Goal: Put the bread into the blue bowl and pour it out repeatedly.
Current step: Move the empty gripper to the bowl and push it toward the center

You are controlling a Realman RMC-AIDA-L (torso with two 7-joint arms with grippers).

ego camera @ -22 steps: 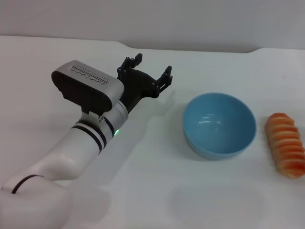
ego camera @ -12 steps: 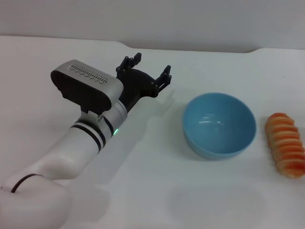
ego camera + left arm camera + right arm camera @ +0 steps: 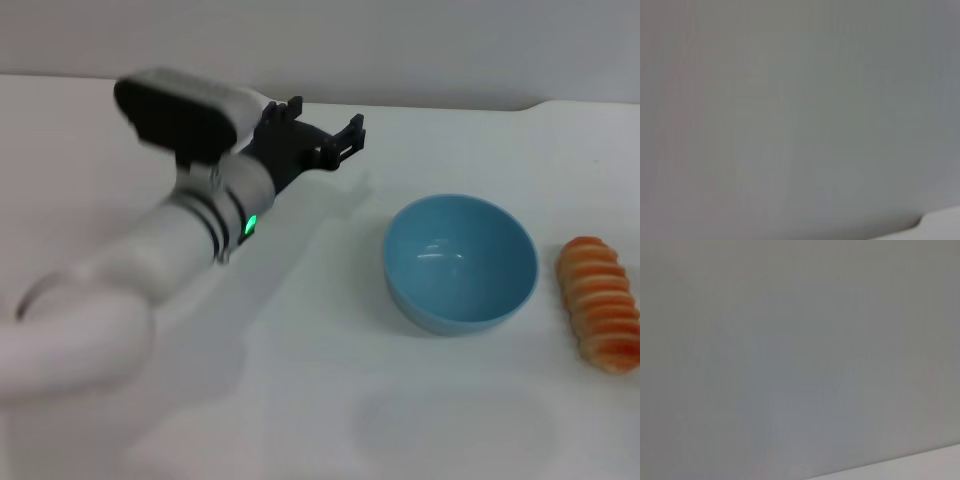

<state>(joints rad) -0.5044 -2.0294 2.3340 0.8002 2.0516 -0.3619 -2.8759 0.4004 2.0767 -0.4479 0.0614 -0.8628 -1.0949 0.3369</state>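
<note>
Lying on the white desk (image 3: 300,400), your bread (image 3: 600,303) shows ridged orange-red and tan segments, just right of the blue bowl (image 3: 461,262), not touching. This bowl is round, smooth and holds nothing. Your left pincer (image 3: 322,133) hangs released above the desk, well left of the bowl.

- No text, label, brand, number or sign can be read in any view.
</note>
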